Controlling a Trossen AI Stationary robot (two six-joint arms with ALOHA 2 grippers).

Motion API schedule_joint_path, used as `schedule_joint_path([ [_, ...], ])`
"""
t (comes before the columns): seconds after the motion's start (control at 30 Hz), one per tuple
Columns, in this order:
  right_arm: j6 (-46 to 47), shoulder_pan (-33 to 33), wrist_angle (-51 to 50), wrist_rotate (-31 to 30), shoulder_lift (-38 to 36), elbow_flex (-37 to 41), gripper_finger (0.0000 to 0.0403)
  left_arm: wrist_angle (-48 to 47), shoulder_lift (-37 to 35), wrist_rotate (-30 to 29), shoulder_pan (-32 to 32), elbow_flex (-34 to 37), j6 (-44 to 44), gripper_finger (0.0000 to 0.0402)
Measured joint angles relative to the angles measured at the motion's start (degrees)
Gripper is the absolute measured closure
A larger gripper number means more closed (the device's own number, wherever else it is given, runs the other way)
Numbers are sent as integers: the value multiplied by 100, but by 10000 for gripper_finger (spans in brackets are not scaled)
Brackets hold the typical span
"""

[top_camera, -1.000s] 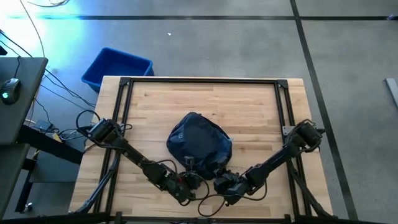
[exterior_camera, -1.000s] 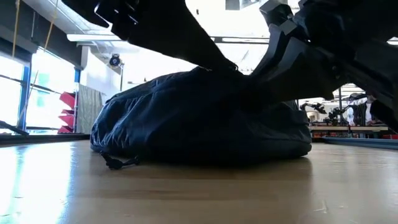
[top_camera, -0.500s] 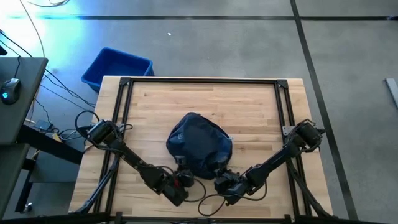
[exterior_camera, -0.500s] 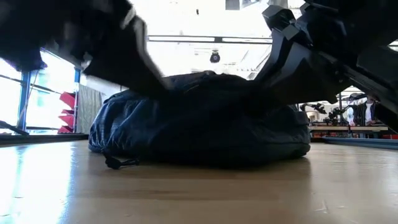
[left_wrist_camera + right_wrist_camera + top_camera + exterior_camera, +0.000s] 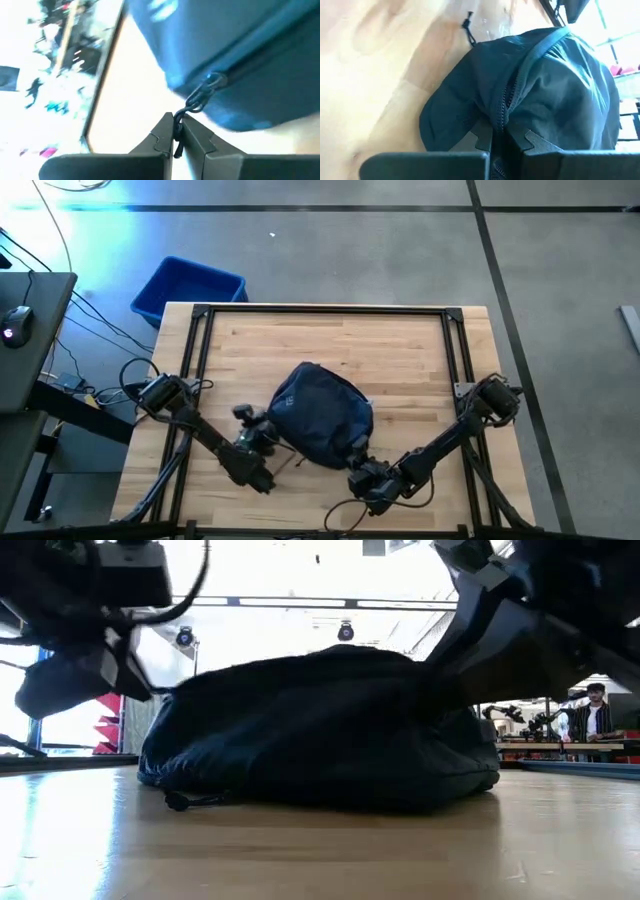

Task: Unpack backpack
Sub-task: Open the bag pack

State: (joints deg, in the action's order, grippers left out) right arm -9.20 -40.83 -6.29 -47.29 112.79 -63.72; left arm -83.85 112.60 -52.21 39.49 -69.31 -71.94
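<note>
The backpack (image 5: 322,413) is lying at the middle of the table (image 5: 400,350), a rounded navy mound with a small pale square logo (image 5: 288,397) on its upper left side; nothing on the logo can be read.

The left arm is reaching in from the table's left edge, bent at the elbow and angling toward the bag's left side. The left gripper (image 5: 262,427) is sitting just beside the backpack there, fingers pressed together and pinching the zip pull cord (image 5: 192,102), which is running from the fingertips up to the zipper on the blue fabric.

The right arm is stretching from the right edge diagonally down to the near edge of the bag. The right gripper (image 5: 361,463) is lying low against the backpack's near right corner, its fingers (image 5: 530,140) closed and pinching the fabric beside the zipper (image 5: 507,97).

A blue bin (image 5: 188,288) is sitting on the floor beyond the table's far left corner. In the low view a person (image 5: 594,718) is standing far back in the room.
</note>
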Motion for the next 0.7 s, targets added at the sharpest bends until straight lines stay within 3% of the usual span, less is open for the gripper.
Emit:
schedule_joint_path([
  [0.27,-332,89,879,730,0,-2,403,184,0,-247,-101,677,-455,401],
  [0.43,-333,119,834,879,0,-155,403,-42,-31,-185,-94,479,-317,390],
  [0.57,-334,97,797,1216,0,-292,403,-378,-338,-140,-15,229,-295,350],
  [0.7,-227,95,784,1458,0,-339,403,-529,-844,353,100,93,-374,294],
])
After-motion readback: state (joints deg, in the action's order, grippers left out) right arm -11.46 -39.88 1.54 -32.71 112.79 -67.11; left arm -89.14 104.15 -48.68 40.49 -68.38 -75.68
